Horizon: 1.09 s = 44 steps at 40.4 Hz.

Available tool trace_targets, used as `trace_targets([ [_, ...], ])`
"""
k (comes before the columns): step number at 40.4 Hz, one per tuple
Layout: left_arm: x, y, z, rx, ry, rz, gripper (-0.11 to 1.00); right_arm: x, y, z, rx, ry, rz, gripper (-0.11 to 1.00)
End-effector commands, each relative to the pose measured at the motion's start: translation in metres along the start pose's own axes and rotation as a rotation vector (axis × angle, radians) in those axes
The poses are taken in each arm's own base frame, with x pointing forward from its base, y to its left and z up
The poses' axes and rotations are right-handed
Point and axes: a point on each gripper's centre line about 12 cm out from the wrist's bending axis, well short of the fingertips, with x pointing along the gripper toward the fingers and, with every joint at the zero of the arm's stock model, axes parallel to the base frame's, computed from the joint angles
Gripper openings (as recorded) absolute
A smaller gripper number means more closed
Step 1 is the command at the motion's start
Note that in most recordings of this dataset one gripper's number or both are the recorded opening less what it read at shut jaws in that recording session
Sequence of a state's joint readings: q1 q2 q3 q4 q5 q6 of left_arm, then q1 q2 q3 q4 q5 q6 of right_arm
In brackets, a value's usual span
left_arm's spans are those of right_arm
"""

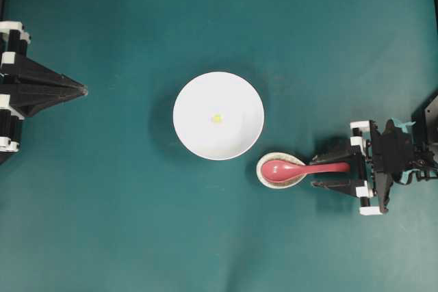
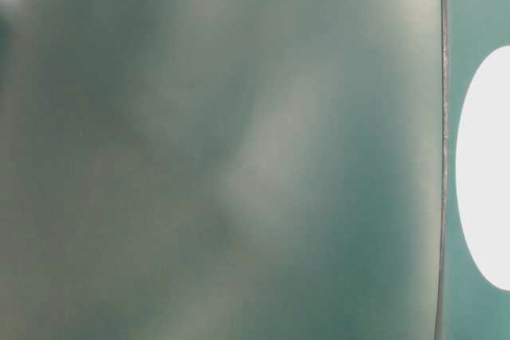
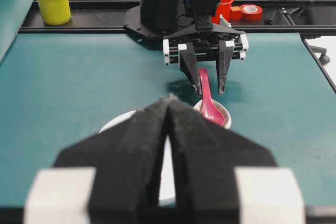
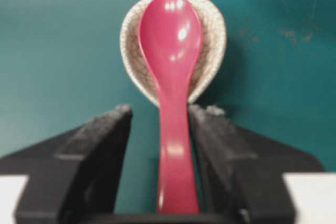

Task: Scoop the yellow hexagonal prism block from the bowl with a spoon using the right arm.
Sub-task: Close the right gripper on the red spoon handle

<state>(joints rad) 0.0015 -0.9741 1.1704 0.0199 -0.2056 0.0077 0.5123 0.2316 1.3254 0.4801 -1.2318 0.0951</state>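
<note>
Straddling the spoon [image 4: 173,93], the right pincer [image 4: 160,124] stands open, a finger on either side of the pink handle with a gap on the left side, no grip yet. Its scoop rests in a small speckled dish [image 4: 212,35] just beside the bowl [image 1: 188,135]. At the bowl's centre lies the yellow block [image 1: 217,118], untouched: lifting, scooping and carrying all remain. Across the plain teal worktop [image 1: 102,223] the left pincer [image 3: 168,124] sits closed, well apart. Behind the right arm, stacked cups [image 3: 51,1] and red tape rolls [image 3: 251,11] line a black rail.
</note>
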Motion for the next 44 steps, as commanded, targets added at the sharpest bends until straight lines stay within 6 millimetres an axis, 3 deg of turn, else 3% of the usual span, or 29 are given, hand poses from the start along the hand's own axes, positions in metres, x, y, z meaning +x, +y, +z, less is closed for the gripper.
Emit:
trace_targets([
  [1, 0.0021, 0.0006, 0.0119, 0.002, -0.031, 0.002, 0.00, 0.0008, 0.0016, 0.0029, 0.005, -0.014, 0.003, 0.50],
  [10, 0.0021, 0.0006, 0.0119, 0.000, -0.031, 0.002, 0.00, 0.0014, -0.0007, 0.0022, 0.012, -0.006, -0.013, 0.42],
  [44, 0.0023, 0.0003, 0.0101, 0.000, -0.020, 0.000, 0.00, 0.0030, -0.0024, 0.0040, 0.019, -0.016, -0.026, 0.42],
])
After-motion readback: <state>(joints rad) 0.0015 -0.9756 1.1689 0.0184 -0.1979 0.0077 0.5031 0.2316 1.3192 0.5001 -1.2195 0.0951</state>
